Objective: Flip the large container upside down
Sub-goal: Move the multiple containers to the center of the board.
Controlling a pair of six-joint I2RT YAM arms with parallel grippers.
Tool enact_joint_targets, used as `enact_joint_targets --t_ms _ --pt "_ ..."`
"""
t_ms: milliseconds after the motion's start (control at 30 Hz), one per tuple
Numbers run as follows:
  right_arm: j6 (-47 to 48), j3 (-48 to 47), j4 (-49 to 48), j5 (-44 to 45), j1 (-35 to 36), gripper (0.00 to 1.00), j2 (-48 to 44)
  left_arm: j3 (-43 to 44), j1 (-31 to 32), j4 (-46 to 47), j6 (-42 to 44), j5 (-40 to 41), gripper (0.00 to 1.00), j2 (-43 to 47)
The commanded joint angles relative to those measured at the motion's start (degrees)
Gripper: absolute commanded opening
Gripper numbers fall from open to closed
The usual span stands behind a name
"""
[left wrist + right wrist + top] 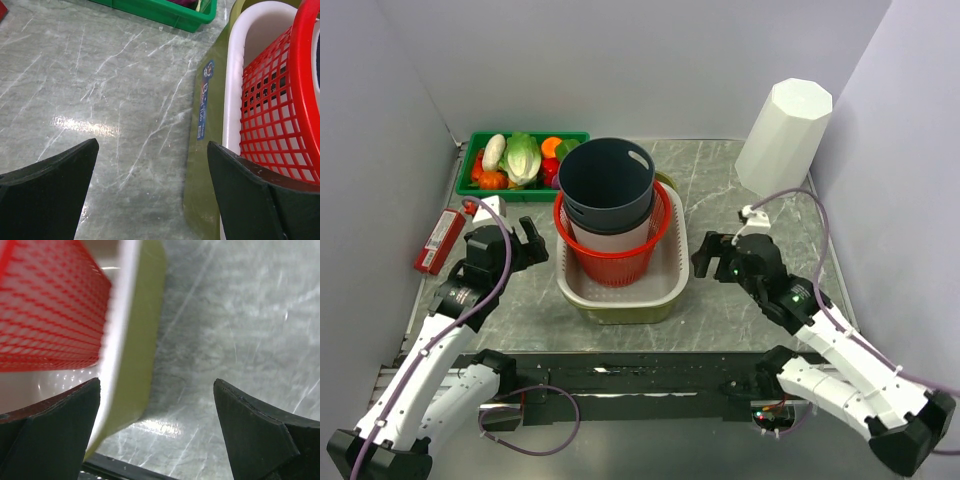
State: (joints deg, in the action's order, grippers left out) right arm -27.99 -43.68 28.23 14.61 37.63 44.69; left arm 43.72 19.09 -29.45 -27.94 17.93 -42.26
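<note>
The grey marbled counter (720, 190) spreads in front of me. The large container (620, 297) sits upright at its middle, between my two arms. It is a pale rectangular tub, and an olive layer shows along its outside. A tall white faceted bin (785, 135) stands well apart at the far right corner.

Inside the tub a red mesh basket (615, 265) stands upright. A pale pot sits in the basket and a dark bucket (605, 212) nests on top, its open mouth facing up. At the far left lies a green tray (466, 178) of vegetables (523, 158), and a red packet (440, 240) lies by the left wall.

My left fingers (50, 190) are spread wide and hold nothing, raised beside the tub's left side. The counter shows in the gap between them, and one finger is just beside the tub's wall. My right fingers (260, 430) are also spread and empty, near the tub's right edge. Neither pair touches it.
</note>
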Motion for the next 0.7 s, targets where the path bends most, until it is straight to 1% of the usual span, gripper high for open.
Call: enact_joint_targets --t_ms 0,33,67,200,333,367,433,500,633,667 --pt "-4.8 4.6 -9.8 -15.8 -6.5 1.00 -3.2 0.6 -0.1 1.2 -0.2 0.5 0.96 0.7" --pt "-5.9 5.0 -11.3 -20.2 -7.4 1.00 -2.9 0.5 -0.1 1.2 -0.2 0.6 0.96 1.1" --pt "-6.5 5.1 -12.0 -21.6 -8.2 1.00 -1.4 0.5 -0.1 1.3 -0.3 0.7 0.96 1.4" --pt "-8.0 4.0 -14.1 -25.3 -9.2 1.00 4.7 0.2 -0.1 1.5 -0.4 0.8 0.96 2.0" --pt "-9.8 3.5 -20.6 -29.2 -9.2 1.00 11.2 0.5 -0.1 1.2 -0.4 1.1 0.96 1.7" --pt "-10.0 3.1 -21.7 -31.4 -9.2 1.00 14.2 0.6 -0.1 1.1 -0.4 1.4 0.96 1.7" --pt "-10.1 2.1 -23.5 -33.6 -9.2 1.00 17.3 0.6 -0.1 1.0 -0.6 1.8 0.96 2.2" --pt "-10.2 0.5 -26.4 -36.5 -9.2 1.00 21.6 0.4 -0.1 1.1 -0.7 2.2 0.96 3.3" --pt "-10.5 -2.8 -28.0 -39.9 -9.0 1.00 28.3 0.1 -0.1 1.3 -1.0 3.5 0.96 4.7" --pt "-10.6 -4.0 -29.9 -40.7 -8.8 1.00 30.6 0.2 -0.1 0.9 -1.2 4.1 0.96 4.9"
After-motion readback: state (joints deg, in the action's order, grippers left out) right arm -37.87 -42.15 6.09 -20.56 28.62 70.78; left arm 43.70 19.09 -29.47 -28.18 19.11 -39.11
